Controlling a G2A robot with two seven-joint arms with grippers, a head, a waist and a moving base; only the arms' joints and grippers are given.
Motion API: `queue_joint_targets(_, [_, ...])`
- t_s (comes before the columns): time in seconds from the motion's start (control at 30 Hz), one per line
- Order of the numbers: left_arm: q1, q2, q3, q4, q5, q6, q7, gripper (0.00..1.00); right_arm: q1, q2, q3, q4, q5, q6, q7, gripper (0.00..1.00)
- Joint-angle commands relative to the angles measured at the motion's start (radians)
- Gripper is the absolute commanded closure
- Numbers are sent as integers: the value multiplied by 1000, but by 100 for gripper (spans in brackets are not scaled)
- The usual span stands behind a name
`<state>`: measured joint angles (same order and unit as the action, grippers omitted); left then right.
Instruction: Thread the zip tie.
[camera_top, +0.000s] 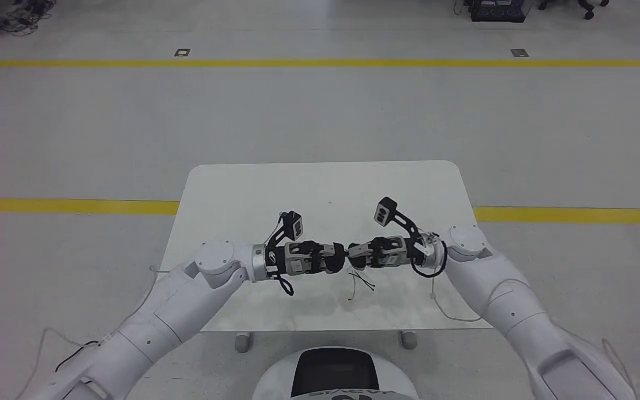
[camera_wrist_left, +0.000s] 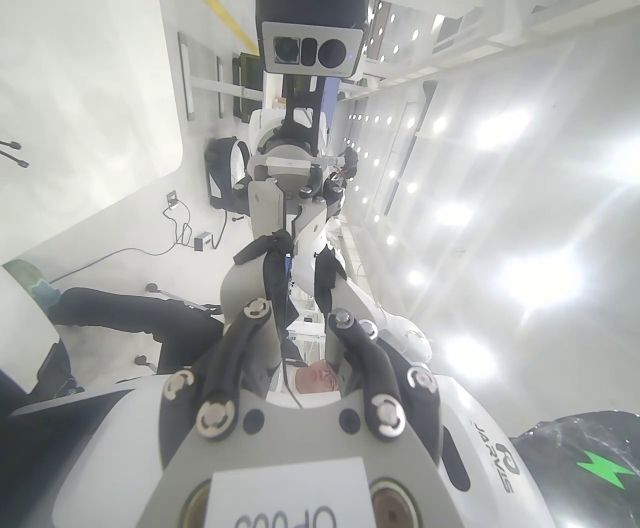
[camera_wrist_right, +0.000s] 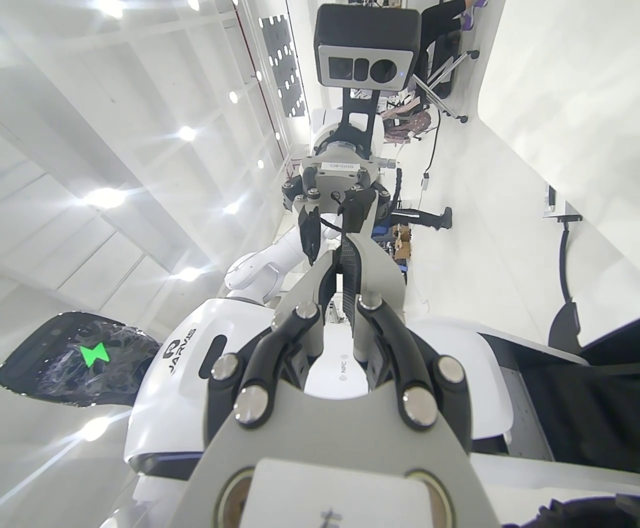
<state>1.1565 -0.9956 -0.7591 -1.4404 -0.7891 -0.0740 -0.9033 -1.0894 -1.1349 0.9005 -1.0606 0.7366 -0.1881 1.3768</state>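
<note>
- Thin black plastic zip tie (camera_top: 357, 284): hangs in loose strands just under the spot where the two pincers meet, above the near part of the white rounded worktop (camera_top: 320, 190). Too fine in the top view to tell head from tail, or whether one end sits through the other.
- Left pincer (camera_wrist_left: 297, 260): held level over the worktop, pointing at the other arm. Fingers apart, with a fine black strand running down the gap toward the palm. Cannot tell whether that strand touches either pad.
- Right pincer (camera_wrist_right: 342, 260): faces the left one tip to tip. Fingers pressed together at the tips, clamped on the zip tie as far as can be seen. The pinch point itself lies hidden behind the finger backs, where ribbed dark pad and tie merge into one.
- Dark bunched lump (camera_wrist_left: 262, 250): sits at one left fingertip. Hard to make out as tie or as padding.
- Yellow floor stripe (camera_top: 90, 206): runs across beyond the worktop, with its middle stretch hidden behind the worktop and both ends cut off at the picture edges.
</note>
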Motion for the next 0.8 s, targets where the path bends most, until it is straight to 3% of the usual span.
queue_joint_targets(0.0, [0,-1,-1,0,2,2,-1,87,1,-1,0,2,-1,2,0,100])
queue_joint_targets(0.4, [4,-5,-8,-1,13,9,-3,94,2,-8,1,6,-6,4,3,100])
queue_joint_targets(0.77, [9,-8,-14,0,21,14,-7,90,1,-15,4,9,-3,-6,7,100])
